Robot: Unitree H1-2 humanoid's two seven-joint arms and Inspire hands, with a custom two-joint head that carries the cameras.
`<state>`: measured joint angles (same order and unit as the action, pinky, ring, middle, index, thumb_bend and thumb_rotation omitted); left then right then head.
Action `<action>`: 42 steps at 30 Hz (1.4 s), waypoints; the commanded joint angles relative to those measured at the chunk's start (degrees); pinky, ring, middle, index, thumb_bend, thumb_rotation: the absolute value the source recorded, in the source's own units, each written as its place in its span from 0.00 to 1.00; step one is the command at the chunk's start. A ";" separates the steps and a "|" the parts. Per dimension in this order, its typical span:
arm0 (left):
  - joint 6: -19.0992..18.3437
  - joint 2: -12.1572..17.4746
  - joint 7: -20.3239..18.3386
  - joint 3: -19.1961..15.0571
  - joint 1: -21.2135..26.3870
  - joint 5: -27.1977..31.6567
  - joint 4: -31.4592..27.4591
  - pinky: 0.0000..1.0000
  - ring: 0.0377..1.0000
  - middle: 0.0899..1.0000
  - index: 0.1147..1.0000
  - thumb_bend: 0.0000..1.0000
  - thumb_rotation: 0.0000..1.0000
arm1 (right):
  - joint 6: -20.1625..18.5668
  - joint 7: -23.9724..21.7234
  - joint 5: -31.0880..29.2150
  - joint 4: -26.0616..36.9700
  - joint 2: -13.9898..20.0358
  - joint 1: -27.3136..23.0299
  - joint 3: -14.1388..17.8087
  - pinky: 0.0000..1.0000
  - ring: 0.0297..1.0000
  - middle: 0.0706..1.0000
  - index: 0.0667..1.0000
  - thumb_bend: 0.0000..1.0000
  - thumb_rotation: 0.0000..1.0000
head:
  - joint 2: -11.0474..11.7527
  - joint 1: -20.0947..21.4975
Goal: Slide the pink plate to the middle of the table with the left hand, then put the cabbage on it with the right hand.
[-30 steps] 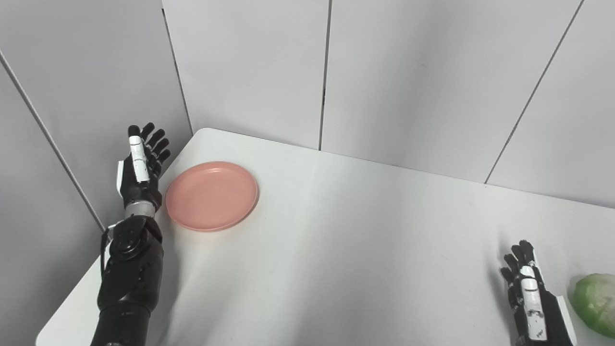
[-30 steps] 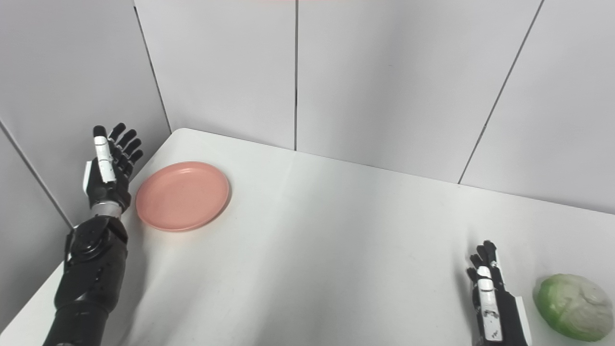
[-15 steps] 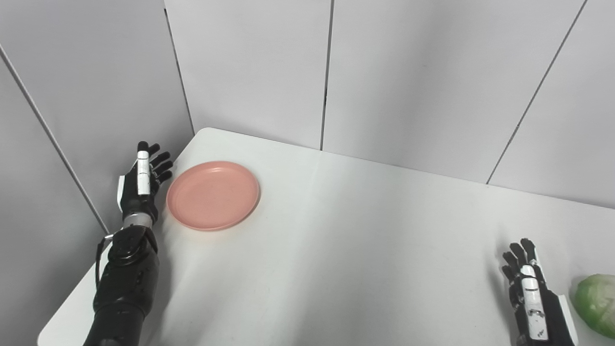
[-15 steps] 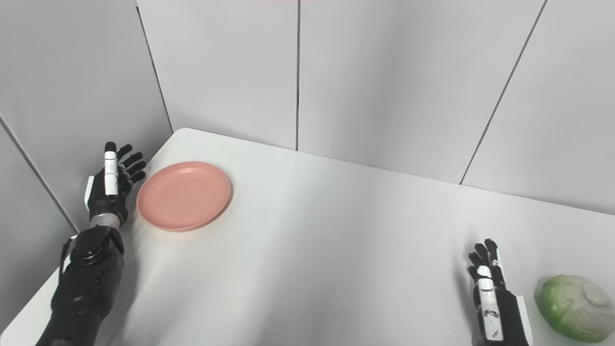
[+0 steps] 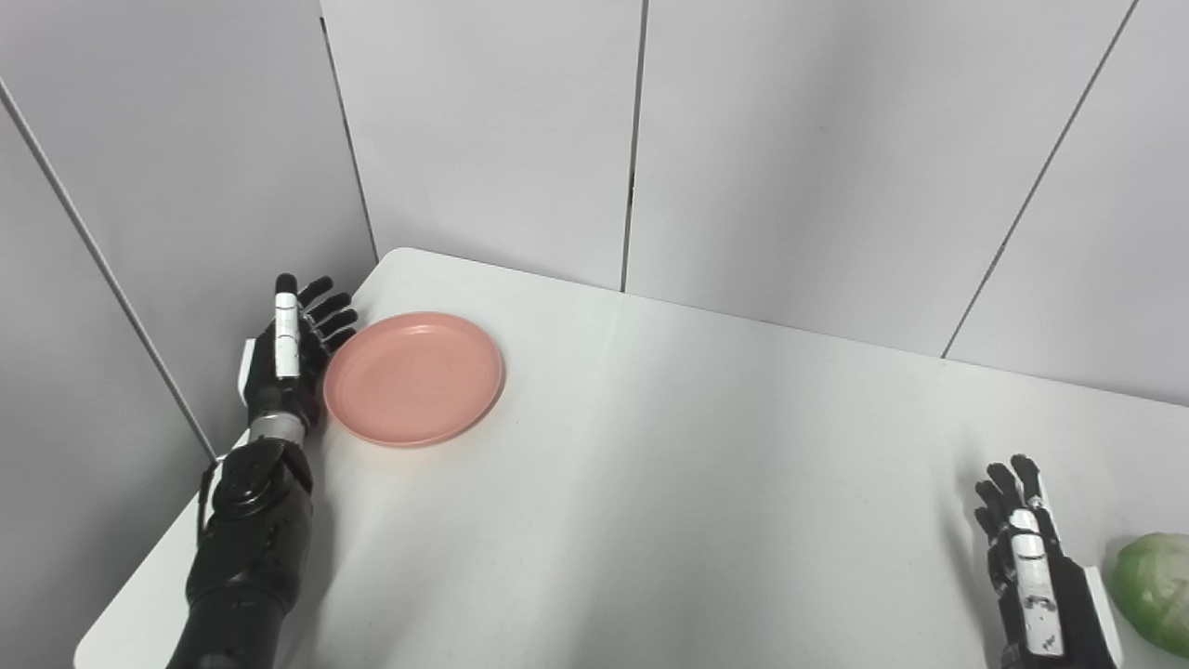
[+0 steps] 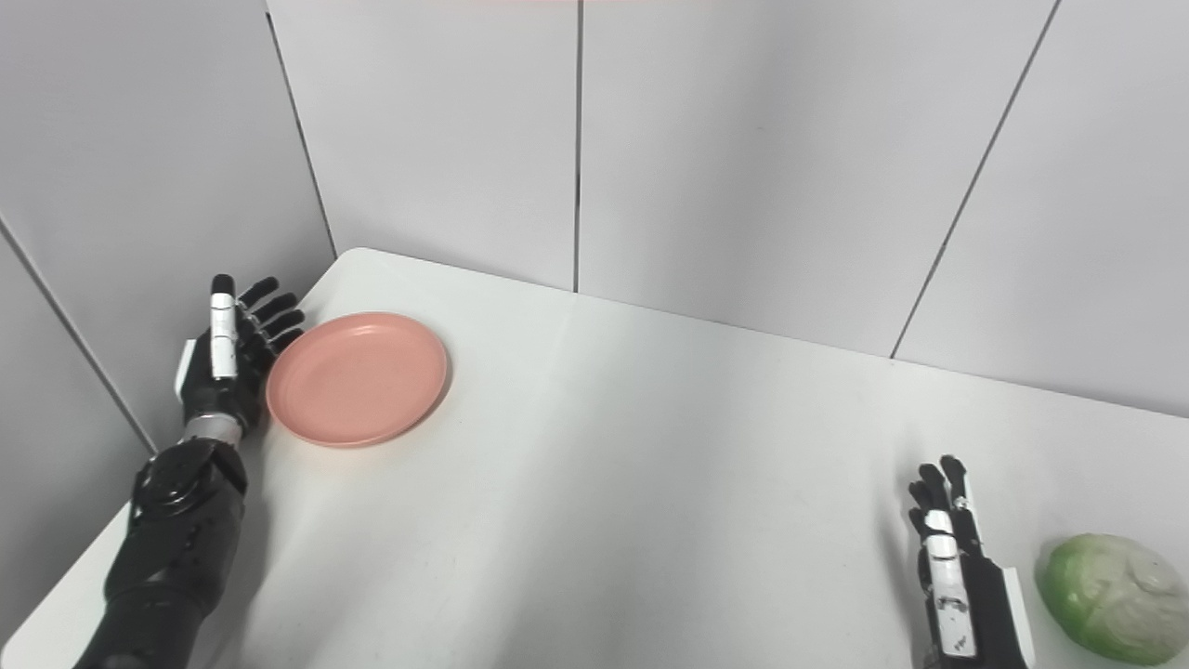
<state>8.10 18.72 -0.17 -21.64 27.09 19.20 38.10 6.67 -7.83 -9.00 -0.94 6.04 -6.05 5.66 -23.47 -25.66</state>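
Grey wall panels back a white desk (image 5: pixel 650 483) where the pink plate (image 5: pixel 413 376) sits near the far left corner. Just beside its left rim, the left robot hand (image 5: pixel 288 348) stands empty with fingers spread; pushing flat and low against the rim should slide it centreward without tipping. At right, the right robot hand (image 6: pixel 957 576) waits empty, fingers extended, beside the cabbage (image 6: pixel 1101 595).

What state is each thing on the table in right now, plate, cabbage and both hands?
pink plate: empty, flat on the table's far left corner, not yet in the middle.
cabbage: lying on the table at the near right, not held.
left hand: open, beside the plate's left rim.
right hand: open, just left of the cabbage.
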 commanded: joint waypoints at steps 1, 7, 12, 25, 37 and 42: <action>2.12 -0.17 -1.17 1.03 1.82 -0.66 -1.03 0.72 0.70 0.69 0.69 0.80 0.90 | 2.34 0.07 -0.50 1.65 0.26 -0.78 0.19 1.00 0.96 0.96 0.99 0.60 0.89 | -0.06 0.00; 3.74 -2.31 -1.52 2.51 2.73 -0.61 -0.13 0.72 0.70 0.69 0.68 0.79 0.86 | 1.81 0.07 -0.85 1.78 0.21 -0.90 0.17 1.00 0.96 0.96 0.99 0.60 0.87 | -0.32 0.37; 3.72 -3.82 -2.58 4.44 2.91 -1.20 0.17 0.72 0.70 0.68 0.67 0.77 0.85 | 2.20 0.53 -0.19 1.66 -0.05 -1.06 0.11 1.00 0.96 0.97 0.99 0.62 0.87 | -0.27 0.70; -0.88 -9.03 -4.99 11.86 1.26 -3.52 -7.08 0.73 0.71 0.69 0.68 0.76 0.88 | 0.40 0.89 0.46 3.72 -0.15 -0.71 -0.26 1.00 0.97 0.98 1.00 0.56 0.89 | -1.22 1.51; -5.49 -13.92 -6.60 15.64 -2.58 -3.89 -16.18 0.75 0.73 0.70 0.69 0.72 0.89 | 0.33 1.06 -0.97 4.03 -1.28 -0.31 -1.00 1.00 1.00 1.00 1.00 0.50 0.88 | -2.82 8.77; -7.84 -18.27 -5.86 13.92 -5.41 0.02 -20.93 0.77 0.73 0.71 0.69 0.70 0.95 | 4.49 0.58 0.07 0.44 -1.47 -0.80 -1.60 1.00 0.96 0.97 1.00 0.53 0.88 | -4.53 14.99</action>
<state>0.51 1.21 -5.92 -7.64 20.91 18.11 19.17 6.93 -6.93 -9.00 -0.35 4.54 -5.78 4.14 -27.60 -12.39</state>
